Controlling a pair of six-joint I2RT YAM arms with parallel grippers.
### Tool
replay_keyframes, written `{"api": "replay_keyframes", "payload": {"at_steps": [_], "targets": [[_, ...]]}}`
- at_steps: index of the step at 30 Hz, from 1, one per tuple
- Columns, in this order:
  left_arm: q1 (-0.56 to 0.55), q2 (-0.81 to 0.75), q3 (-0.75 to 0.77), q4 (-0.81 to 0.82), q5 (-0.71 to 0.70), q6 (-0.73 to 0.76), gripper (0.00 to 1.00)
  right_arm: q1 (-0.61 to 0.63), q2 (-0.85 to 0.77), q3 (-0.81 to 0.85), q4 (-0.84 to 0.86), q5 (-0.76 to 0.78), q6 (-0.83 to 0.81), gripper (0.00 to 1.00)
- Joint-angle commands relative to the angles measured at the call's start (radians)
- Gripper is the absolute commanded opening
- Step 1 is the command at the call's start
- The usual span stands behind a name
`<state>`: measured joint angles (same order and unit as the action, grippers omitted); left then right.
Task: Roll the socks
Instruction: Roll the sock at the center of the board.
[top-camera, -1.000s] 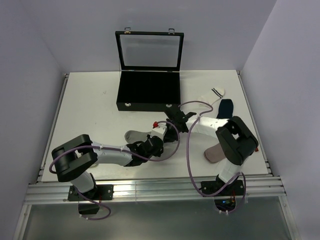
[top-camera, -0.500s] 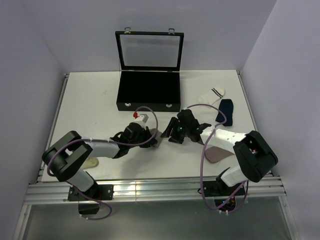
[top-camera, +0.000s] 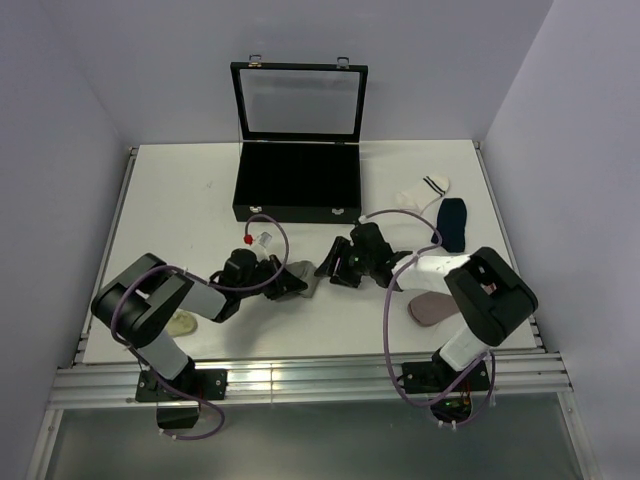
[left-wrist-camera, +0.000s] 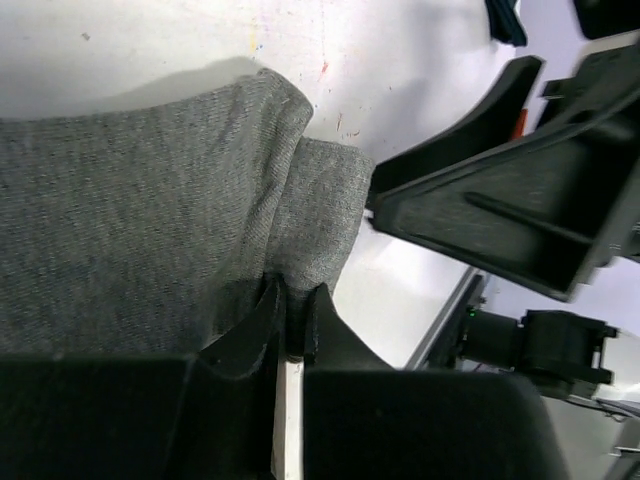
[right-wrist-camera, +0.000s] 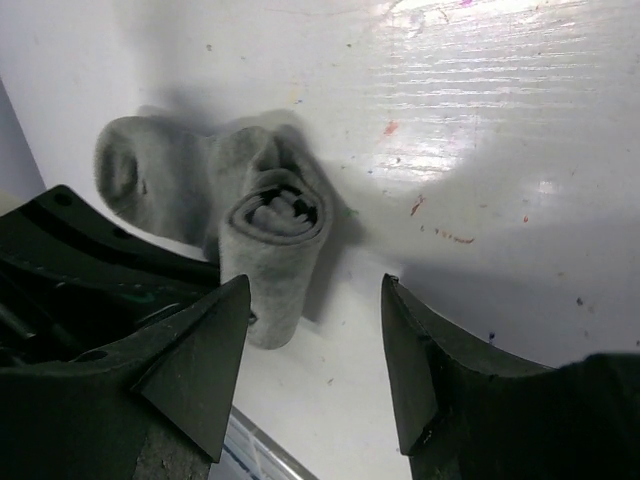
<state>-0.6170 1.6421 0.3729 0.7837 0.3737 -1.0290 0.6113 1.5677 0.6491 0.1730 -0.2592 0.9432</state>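
Left gripper (left-wrist-camera: 294, 296): jaws were all but closed, pinching a fold of the grey sock (right-wrist-camera: 272, 238) at its rolled end, low over the table (top-camera: 180, 200).
Right gripper (right-wrist-camera: 315, 300): jaws stood wide apart with nothing between them, just beside the rolled end of that sock and not touching it.
Grey sock, place: it lay on the table between the two grippers, in front of the case (top-camera: 298, 186).
Grey sock, shape: one end was wound into a snug coil whose open spiral faced the right wrist camera. The rest was a looser bunch.
Handling: it looked light, soft and limp, a knit that would squash under the fingers. It seemed neither fragile nor slippery, though the coil would probably loosen if released, and it might slide on the smooth tabletop.
Where to hold: probably across the middle of the coil, pinching through all layers, while the cuff edge is drawn over it.
Other socks: a white sock (top-camera: 422, 190) with black stripes and a navy sock (top-camera: 452, 222) lay close together at the far right. A brownish sock (top-camera: 432, 308) lay flat by the right arm.
Case: it was black and open, with the lid upright. No sock showed in its dark interior, and whether it held anything could not be told.
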Motion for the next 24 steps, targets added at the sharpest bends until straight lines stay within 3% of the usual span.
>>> {"api": "replay_keyframes", "payload": {"at_steps": [1,10,15,18,20,21,24], "targets": [[0.019,0.035,-0.046,0.020,0.036,-0.055,0.08,0.013,0.046,0.030,0.077,-0.026,-0.041,0.61],[0.036,0.053,-0.063,0.022,0.039,-0.063,0.11,0.015,0.163,0.017,0.207,-0.097,-0.049,0.58],[0.040,0.055,-0.069,0.006,0.041,-0.054,0.15,0.015,0.218,0.017,0.244,-0.120,-0.053,0.47],[0.043,0.039,-0.066,-0.030,0.028,-0.033,0.20,0.015,0.235,0.011,0.275,-0.130,-0.052,0.35],[0.043,0.016,-0.055,-0.078,0.018,-0.011,0.26,0.015,0.233,0.007,0.276,-0.129,-0.060,0.21],[0.045,0.007,-0.052,-0.095,0.005,-0.002,0.33,0.015,0.230,0.007,0.272,-0.124,-0.063,0.12],[0.045,-0.045,-0.032,-0.181,-0.025,0.038,0.49,0.015,0.201,0.021,0.209,-0.086,-0.098,0.00]]}}
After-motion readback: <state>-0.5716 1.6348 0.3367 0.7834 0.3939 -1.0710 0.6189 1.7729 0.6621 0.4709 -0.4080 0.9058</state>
